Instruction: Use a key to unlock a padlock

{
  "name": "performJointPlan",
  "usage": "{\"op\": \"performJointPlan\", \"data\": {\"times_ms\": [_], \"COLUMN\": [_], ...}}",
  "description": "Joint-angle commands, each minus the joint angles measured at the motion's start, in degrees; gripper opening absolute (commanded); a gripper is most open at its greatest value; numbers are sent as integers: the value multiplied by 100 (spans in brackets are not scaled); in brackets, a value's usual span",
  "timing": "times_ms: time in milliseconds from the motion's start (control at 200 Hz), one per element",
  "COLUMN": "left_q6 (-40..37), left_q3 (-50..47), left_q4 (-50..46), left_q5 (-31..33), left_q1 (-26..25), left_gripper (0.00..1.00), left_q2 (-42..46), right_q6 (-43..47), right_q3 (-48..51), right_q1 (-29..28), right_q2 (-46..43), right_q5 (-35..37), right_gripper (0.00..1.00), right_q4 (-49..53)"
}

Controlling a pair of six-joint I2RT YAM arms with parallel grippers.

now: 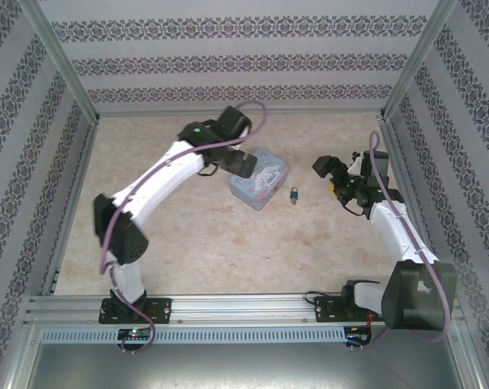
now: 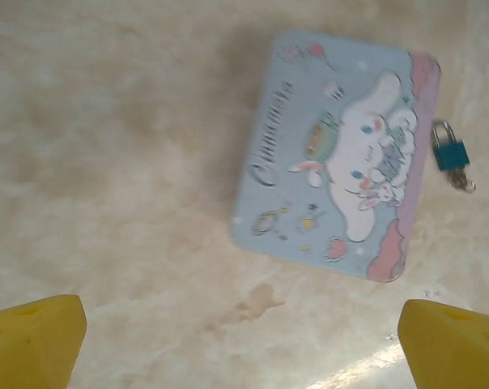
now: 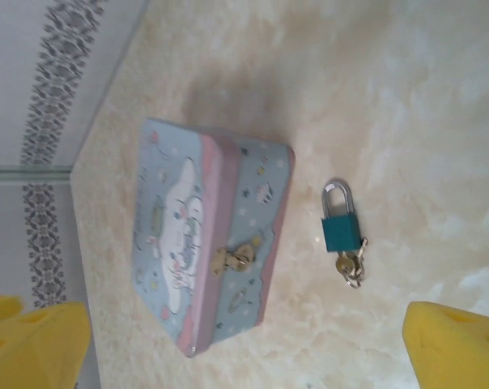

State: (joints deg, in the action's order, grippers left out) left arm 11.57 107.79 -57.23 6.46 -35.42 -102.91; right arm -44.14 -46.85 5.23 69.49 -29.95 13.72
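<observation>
A tiny teal padlock (image 3: pixel 342 230) with a silver shackle lies flat on the marble table, just right of the tin box. Its small key (image 3: pixel 347 267) sits at the bottom of the lock body with a little ring attached. In the left wrist view the padlock (image 2: pixel 451 154) and key (image 2: pixel 463 181) lie beyond the box's right side. My left gripper (image 1: pixel 239 162) hovers over the box's left edge, open, its yellow fingertips (image 2: pixel 34 340) wide apart and empty. My right gripper (image 1: pixel 326 168) is right of the padlock (image 1: pixel 295 194), open, fingertips (image 3: pixel 459 344) holding nothing.
A pale blue cartoon-printed tin box (image 1: pixel 261 179) with a small brass clasp (image 3: pixel 232 259) stands mid-table, lid closed. Patterned walls and metal frame posts (image 1: pixel 62 65) enclose the table. Bare marble lies in front of the box and padlock.
</observation>
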Motion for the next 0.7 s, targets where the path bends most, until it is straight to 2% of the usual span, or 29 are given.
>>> {"op": "performJointPlan", "data": {"times_ms": [0, 90, 160, 265, 330, 475, 570, 694], "left_q6": [213, 345, 434, 247, 130, -117, -276, -680], "left_q3": [-780, -1632, -2308, -3604, -4507, -6308, -6913, -7528], "left_q4": [459, 904, 1264, 2353, 3166, 5064, 5714, 6759], "left_q5": [683, 845, 965, 1451, 1660, 1957, 1775, 1634], "left_q1": [323, 743, 1107, 1496, 1744, 2267, 2641, 2768], "left_gripper": [100, 100, 100, 99, 100, 100, 100, 100], "left_q2": [831, 1550, 2083, 2949, 3511, 4362, 4372, 4095], "right_q6": [469, 745, 966, 1506, 1940, 2729, 3030, 3428], "right_q3": [-335, -459, -323, 118, 308, 579, 1231, 1866], "right_q1": [132, 161, 171, 162, 162, 129, -14, -270], "right_q2": [-87, -85, -162, -400, -432, -238, -180, 94], "right_q5": [783, 1692, 2502, 3752, 4201, 4343, 4219, 4158], "right_gripper": [98, 98, 98, 98, 98, 98, 98, 98], "right_q4": [620, 824, 591, -120, -456, -1057, -2402, -3979]}}
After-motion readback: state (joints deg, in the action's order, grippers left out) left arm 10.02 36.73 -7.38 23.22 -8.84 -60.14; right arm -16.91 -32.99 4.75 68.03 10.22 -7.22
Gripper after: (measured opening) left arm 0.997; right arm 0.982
